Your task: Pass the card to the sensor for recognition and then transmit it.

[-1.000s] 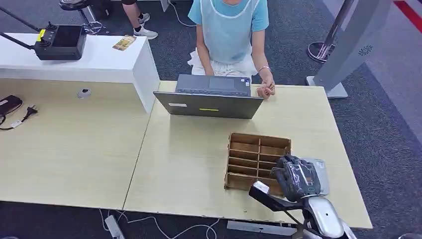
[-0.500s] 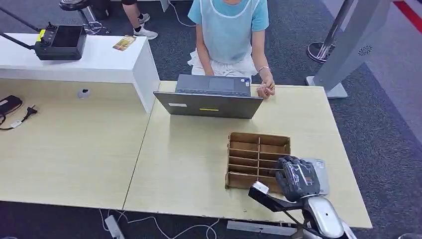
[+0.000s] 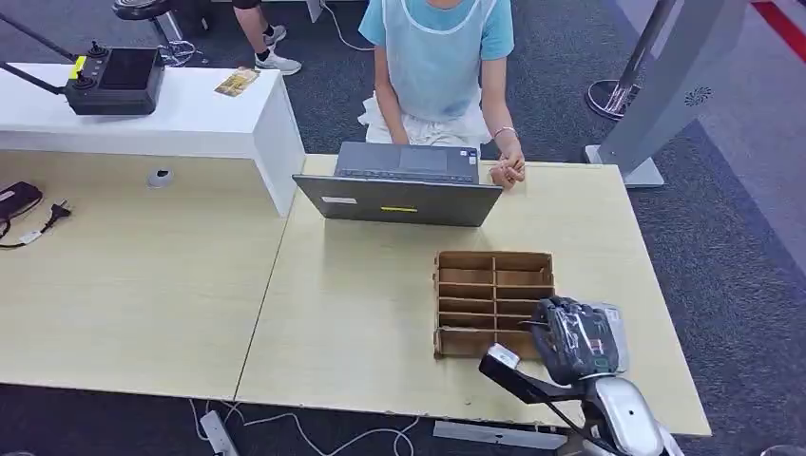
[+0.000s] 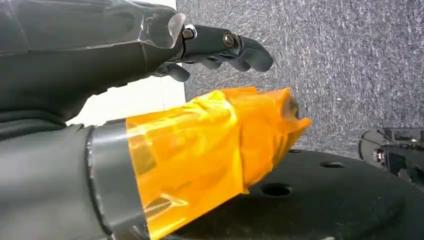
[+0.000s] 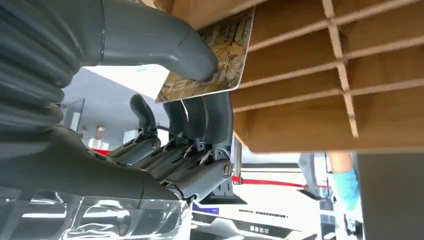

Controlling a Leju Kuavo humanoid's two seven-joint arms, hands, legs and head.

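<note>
My right hand hovers at the near right corner of the wooden divided box, over a flat pale grey sensor pad beside the box. In the right wrist view this hand pinches a patterned brown card between the thumb and the dark fingers, with the card's far end against the box's compartments. My left hand hangs over grey carpet, thumb wrapped in orange tape, fingers apart and holding nothing.
A person sits at the far side of the pale wooden table, one hand resting beside a grey laptop. A white counter with a black controller stands at the back left. The table's right edge is close to my right hand.
My right hand has stayed in nearly the same place with the card. The wooden box has turned a little and now sits squarer on the table.
</note>
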